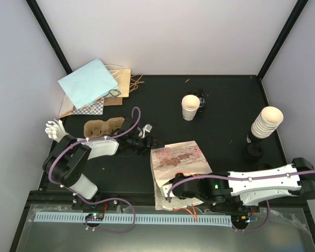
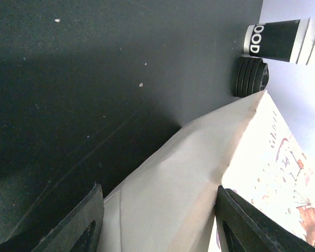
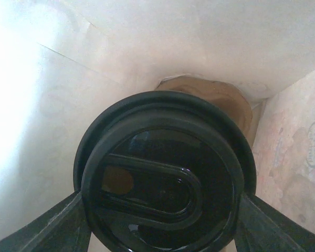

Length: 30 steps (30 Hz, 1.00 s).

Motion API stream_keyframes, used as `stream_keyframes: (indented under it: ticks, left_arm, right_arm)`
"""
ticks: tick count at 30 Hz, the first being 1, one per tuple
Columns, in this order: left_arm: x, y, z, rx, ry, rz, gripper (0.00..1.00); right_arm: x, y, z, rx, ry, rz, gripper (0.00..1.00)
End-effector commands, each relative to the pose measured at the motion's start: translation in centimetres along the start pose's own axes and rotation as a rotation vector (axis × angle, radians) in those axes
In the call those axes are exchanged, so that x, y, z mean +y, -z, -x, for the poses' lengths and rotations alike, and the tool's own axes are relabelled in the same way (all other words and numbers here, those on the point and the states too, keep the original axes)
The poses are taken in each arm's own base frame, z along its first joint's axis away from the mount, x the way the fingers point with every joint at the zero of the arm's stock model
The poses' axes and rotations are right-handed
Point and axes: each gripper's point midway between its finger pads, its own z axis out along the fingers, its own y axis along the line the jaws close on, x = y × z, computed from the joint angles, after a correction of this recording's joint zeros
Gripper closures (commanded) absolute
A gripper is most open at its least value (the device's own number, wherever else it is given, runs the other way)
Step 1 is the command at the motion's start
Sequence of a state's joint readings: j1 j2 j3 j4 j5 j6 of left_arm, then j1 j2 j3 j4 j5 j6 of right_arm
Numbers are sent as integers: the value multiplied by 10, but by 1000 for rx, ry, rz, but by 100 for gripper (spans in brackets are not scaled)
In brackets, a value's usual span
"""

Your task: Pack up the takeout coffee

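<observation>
Right gripper (image 3: pixel 163 223) is deep inside the bag (image 1: pixel 181 157), clamped on a lidded cup (image 3: pixel 163 178). Left gripper (image 2: pixel 158 212) straddles the bag's edge, half-wide; whether it pinches, I can't tell. Loading step, I'd say. Next: seat the cup steady inside, then release.

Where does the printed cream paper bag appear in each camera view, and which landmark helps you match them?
Top external: the printed cream paper bag lies at lower centre.
Left wrist: the bag fills the lower right, pale fold foremost.
Right wrist: its pale inner walls surround a black-lidded takeout cup.
Landmark: the stack of round black plastic lids, in top external and left wrist only.
</observation>
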<state>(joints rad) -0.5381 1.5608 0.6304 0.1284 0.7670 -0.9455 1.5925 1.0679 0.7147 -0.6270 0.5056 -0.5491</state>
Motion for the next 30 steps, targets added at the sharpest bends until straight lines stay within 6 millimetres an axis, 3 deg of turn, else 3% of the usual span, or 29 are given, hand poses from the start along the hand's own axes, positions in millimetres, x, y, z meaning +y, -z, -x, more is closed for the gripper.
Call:
stream_keyframes:
  ticks: [1, 30]
  left_arm:
    - [-3, -6, -6, 51, 7, -9, 41]
    - [-1, -12, -15, 113, 33, -33, 44]
  right_arm:
    - [-3, -7, -9, 42, 27, -42, 55]
    - [-28, -25, -18, 147, 12, -124, 56]
